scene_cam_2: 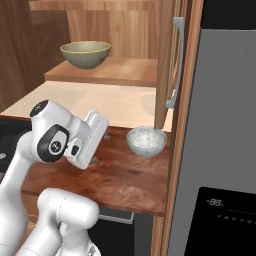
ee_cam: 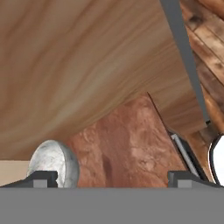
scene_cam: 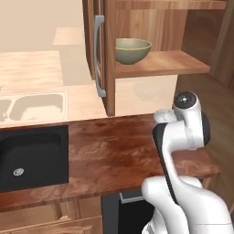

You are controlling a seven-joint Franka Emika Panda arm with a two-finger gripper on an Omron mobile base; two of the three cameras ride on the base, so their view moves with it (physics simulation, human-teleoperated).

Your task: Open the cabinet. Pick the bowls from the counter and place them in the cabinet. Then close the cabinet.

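Brown wooden wall cabinet (scene_cam: 160, 64) open, olive-yellow bowl (scene_cam: 131, 49) on shelf. Glossy white-grey bowl (scene_cam_2: 146, 141) on reddish-brown counter (scene_cam: 114, 151), arm half-hiding it in left view. Gripper (ee_cam: 111, 177) spread, empty, fingertips in view.

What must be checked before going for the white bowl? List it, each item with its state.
1. Cabinet open: ok, both doors stand swung out.
2. Olive bowl placed: ok, upright on the shelf.
3. White bowl reachable: ok, upright on the counter, nothing on it.
4. Gripper ready: ok, fingers wide apart, nothing between them.
5. Gripper lined up on the white bowl: not ok, in the hand view it sits off by one finger, not between the two.
6. Shelf room for a second bowl: ok, bare wood beside the olive one.
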